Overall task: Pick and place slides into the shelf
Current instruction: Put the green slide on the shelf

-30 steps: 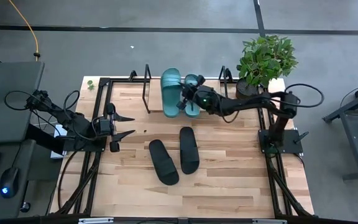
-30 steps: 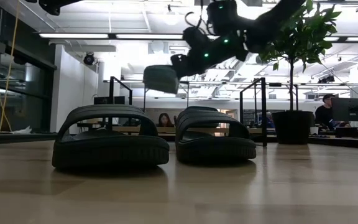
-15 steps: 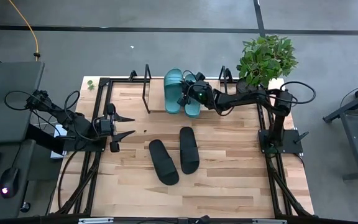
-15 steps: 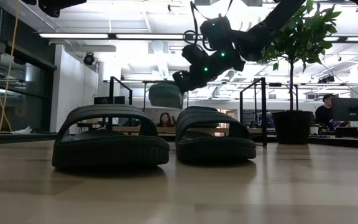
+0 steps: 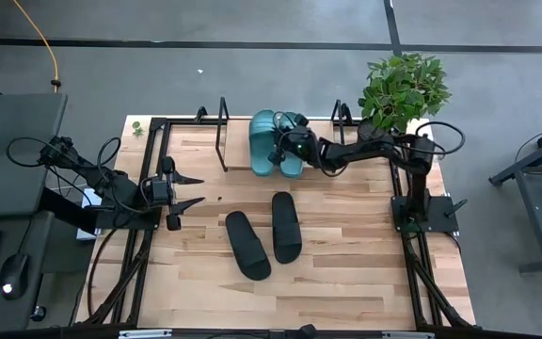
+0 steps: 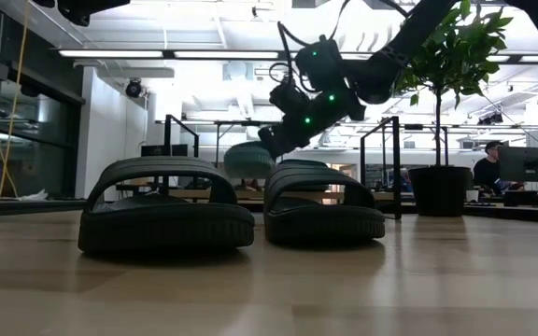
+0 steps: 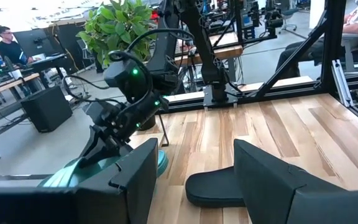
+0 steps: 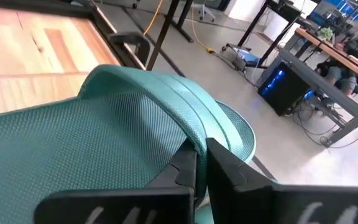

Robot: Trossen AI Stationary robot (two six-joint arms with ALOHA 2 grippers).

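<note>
Two teal slides are at the shelf [image 5: 221, 132] on the table's far side. One teal slide [image 5: 263, 141] is in my right gripper [image 5: 280, 151], which is shut on its strap; it also shows in the low view [image 6: 248, 159]. The other teal slide [image 5: 295, 141] lies beside it, partly under that arm. Two black slides [image 5: 248, 247] [image 5: 287, 226] rest sole-down on the table's middle. My left gripper [image 5: 194, 190] is open and empty at the left edge. My right gripper pinches the strap's side edge [image 8: 188, 134] of the teal slide between its two fingers [image 8: 229, 168]. The fingers come slanting down from the table's right side. The slide sits low at the shelf, sole down; the black slides hide whether it rests on the board.
A potted plant [image 5: 403, 89] stands at the far right corner, close to my right arm. The shelf's black end frames [image 5: 342, 118] rise on either side of the teal slides. Bare wood lies on the near half of the table. People sit at desks beyond the table.
My right gripper has gone down toward the shelf with the teal slide, still shut on its strap. The slide has dropped from well above the black slides' tops to about level with them, between the shelf's end frames.
</note>
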